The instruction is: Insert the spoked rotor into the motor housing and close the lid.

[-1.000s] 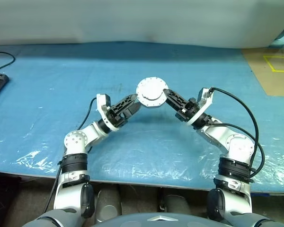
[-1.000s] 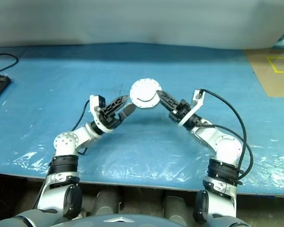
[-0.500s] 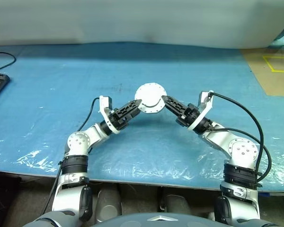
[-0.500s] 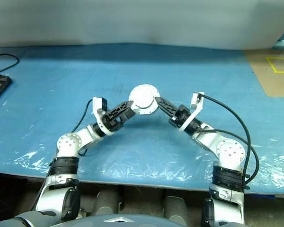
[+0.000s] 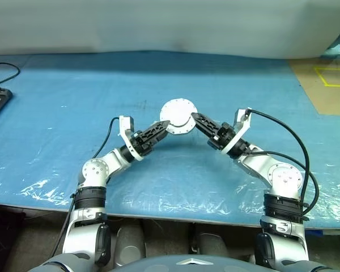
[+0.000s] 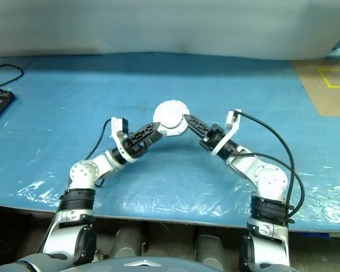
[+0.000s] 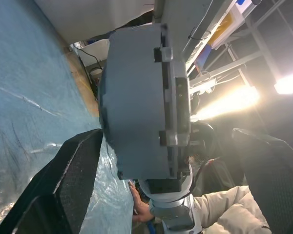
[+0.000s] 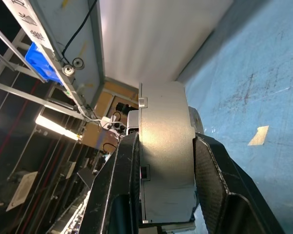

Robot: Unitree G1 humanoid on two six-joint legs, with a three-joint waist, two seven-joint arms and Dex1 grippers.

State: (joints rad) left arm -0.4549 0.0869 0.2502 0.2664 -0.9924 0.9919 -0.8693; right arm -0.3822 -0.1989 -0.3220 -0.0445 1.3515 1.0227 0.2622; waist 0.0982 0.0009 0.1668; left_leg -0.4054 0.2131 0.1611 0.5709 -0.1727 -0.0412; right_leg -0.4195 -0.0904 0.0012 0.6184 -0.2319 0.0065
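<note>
Your right gripper (image 5: 196,118) is pinching the motor housing (image 5: 178,117) across its thickness, one black finger on each flat face, and holding it up above the blue plastic sheet (image 5: 56,102) at the middle of the table. In the right wrist view the grey puck (image 8: 166,161) is sitting edge-on between the two fingers (image 8: 212,180). Your left gripper (image 5: 163,124) is standing spread wide just beside the puck; in the left wrist view its fingers (image 7: 63,185) are flanking the closed housing (image 7: 141,107) with a clear gap on one side. Farther off, a dark cable (image 5: 3,71) is lying at the far left of the sheet, and yellow tape (image 5: 331,76) is marking the brown patch of the table top at the far right.
</note>
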